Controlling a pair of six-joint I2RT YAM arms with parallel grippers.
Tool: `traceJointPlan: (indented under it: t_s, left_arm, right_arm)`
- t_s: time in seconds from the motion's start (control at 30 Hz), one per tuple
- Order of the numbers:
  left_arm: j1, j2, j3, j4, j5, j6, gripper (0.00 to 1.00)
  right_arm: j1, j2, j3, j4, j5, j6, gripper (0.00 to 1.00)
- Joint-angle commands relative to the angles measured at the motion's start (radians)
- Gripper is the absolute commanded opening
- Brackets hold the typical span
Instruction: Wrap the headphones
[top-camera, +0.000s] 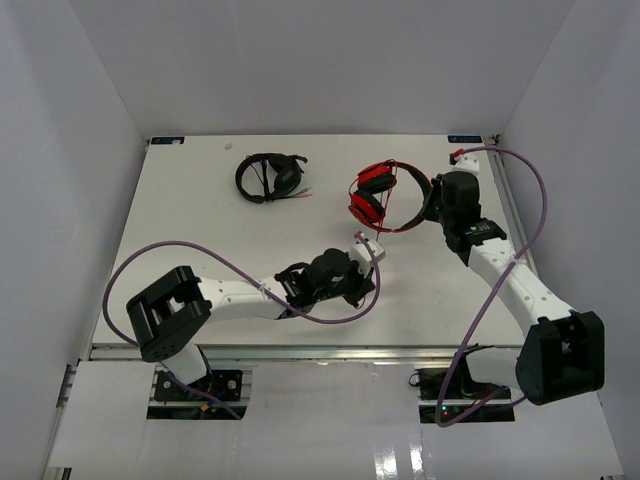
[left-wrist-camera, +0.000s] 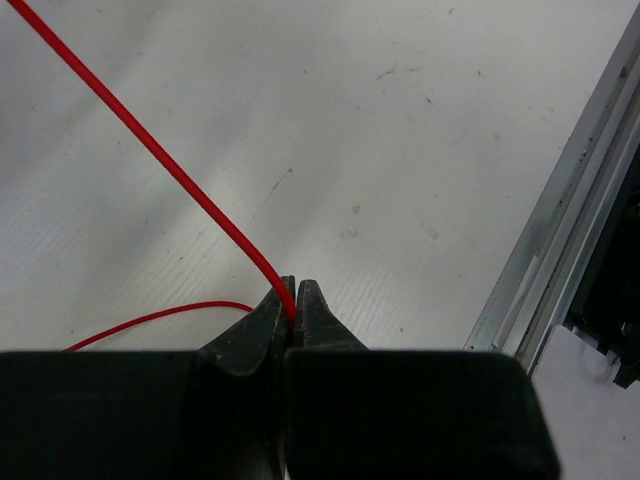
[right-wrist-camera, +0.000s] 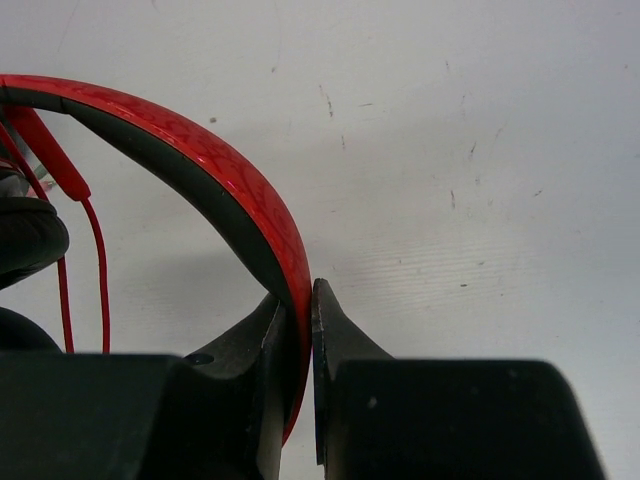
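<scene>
- Headphones (top-camera: 378, 195), red with black pads, are held up over the right far part of the white tabletop (top-camera: 200, 230), with the ear cups to the left and the headband arching out to the right.
- The right tool (top-camera: 430, 205) is at that right-hand arch. In the right wrist view the right tool (right-wrist-camera: 300, 295) has its jaws pressed against both faces of the red headband (right-wrist-camera: 220, 170), so it is clamped on the band with no gap showing.
- In the same view a black ear pad (right-wrist-camera: 25, 235) sits at the left edge, and two thin red strands of cable (right-wrist-camera: 100, 270) hang down beside it.
- The left tool (top-camera: 372, 246) is near the middle of the tabletop, nearer than the headphones and a little left of them, apart from the ear cups.
- In the left wrist view the left tool (left-wrist-camera: 292, 298) is nearly closed, its two tips pinching the thin red cable (left-wrist-camera: 160, 160).
- From the pinch the cable runs in a straight, taut-looking line up to the top left corner of that view. A second stretch (left-wrist-camera: 160, 318) curves away to the left, low over the tabletop.
- In the top view the thin cable can be seen running between the left tool and the headphones.
- A pair of black headphones (top-camera: 270, 178) lies at the far side, left of the red pair and well apart from both tools.
- A metal rail (left-wrist-camera: 560, 230) edges the tabletop on the right of the left wrist view.
</scene>
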Motion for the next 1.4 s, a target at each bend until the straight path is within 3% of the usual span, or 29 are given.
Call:
traceJointPlan:
  t_s: [0.0,0.33,0.63,0.9,0.97,1.1,1.23,1.37]
  left_arm:
    - [-0.016,-0.087,0.078,-0.134,-0.054,0.080,0.11]
    - [-0.015,-0.200,0.196,-0.445,-0.268,0.304,0.17]
    - [-0.014,-0.206,0.253,-0.495,-0.398,0.446,0.23]
    - [-0.005,-0.217,0.258,-0.466,-0.376,0.460,0.24]
    - [-0.003,-0.247,0.212,-0.452,-0.370,0.430,0.29]
    - [0.020,-0.360,0.051,-0.403,-0.375,0.303,0.56]
    - [0.070,-0.492,-0.104,-0.359,-0.285,0.162,0.66]
    - [0.128,-0.482,-0.183,-0.312,-0.127,0.077,0.76]
  right_arm:
    - [0.031,-0.047,-0.081,0.230,0.106,-0.115,0.08]
    - [0.135,-0.099,-0.206,0.385,0.179,-0.450,0.08]
    - [0.179,-0.148,-0.244,0.316,-0.028,-0.769,0.08]
    - [0.180,-0.139,-0.247,0.281,-0.068,-0.727,0.08]
    - [0.180,-0.134,-0.233,0.283,-0.050,-0.679,0.08]
    - [0.181,-0.122,-0.195,0.261,-0.053,-0.629,0.08]
    - [0.179,-0.114,-0.166,0.247,-0.061,-0.601,0.08]
    - [0.178,-0.100,-0.149,0.237,-0.066,-0.585,0.08]
